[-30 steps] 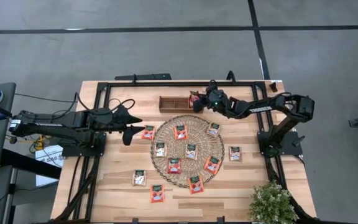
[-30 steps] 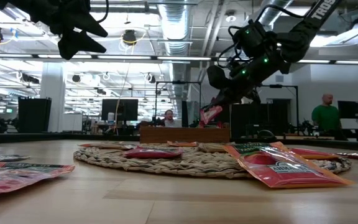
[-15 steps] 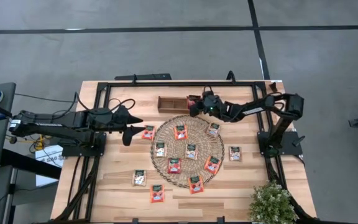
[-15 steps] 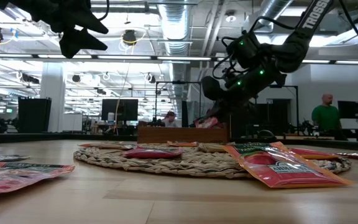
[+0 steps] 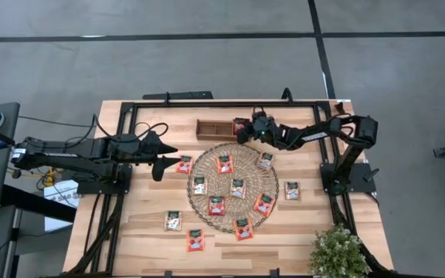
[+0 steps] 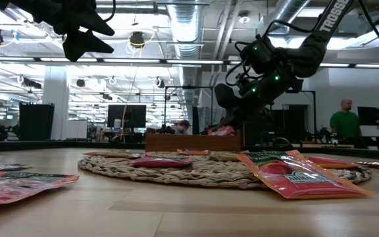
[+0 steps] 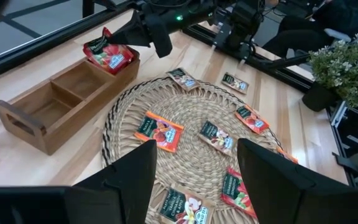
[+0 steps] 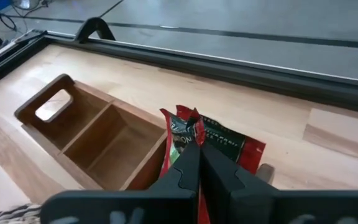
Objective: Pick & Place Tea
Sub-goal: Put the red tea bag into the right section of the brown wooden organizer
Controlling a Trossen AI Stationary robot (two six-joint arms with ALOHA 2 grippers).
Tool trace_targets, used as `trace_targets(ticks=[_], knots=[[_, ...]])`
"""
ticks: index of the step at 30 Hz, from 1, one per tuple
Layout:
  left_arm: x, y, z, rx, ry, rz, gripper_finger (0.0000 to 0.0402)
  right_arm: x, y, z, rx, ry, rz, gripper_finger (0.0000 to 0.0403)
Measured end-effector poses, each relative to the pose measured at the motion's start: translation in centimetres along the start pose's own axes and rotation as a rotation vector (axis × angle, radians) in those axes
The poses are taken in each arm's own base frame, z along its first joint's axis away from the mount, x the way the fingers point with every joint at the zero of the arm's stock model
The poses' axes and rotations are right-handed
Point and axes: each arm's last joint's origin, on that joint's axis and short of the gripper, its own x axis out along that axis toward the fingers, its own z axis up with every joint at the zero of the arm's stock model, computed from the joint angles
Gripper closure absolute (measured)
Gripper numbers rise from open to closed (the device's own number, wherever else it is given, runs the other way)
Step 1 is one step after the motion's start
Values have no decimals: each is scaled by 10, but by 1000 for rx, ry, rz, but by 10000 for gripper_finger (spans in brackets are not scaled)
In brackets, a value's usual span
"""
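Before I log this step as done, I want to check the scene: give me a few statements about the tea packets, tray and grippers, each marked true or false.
1. The right gripper is shut on a red tea packet. True.
2. That packet is over the wooden tray's end compartment. True.
3. The left gripper holds a packet. False: it is open and empty, hovering left of the woven mat.
4. Every packet lies on the mat. False: several lie on the bare table.
5. The tray's other compartments already hold packets. False: they look empty.
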Motion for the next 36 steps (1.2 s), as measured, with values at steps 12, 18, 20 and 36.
trace_targets(ticks=[12, 18, 20, 36], knots=[[0, 0, 0, 1, 0, 0, 185, 1, -2, 1, 2, 0, -3, 402], [0, 0, 0, 1, 0, 0, 185, 1, -2, 1, 3, 1, -2, 369], [0, 0, 0, 1, 0, 0, 185, 1, -2, 1, 3, 1, -2, 354], [0, 0, 0, 1, 0, -1, 185, 1, -2, 1, 3, 2, -1, 321]])
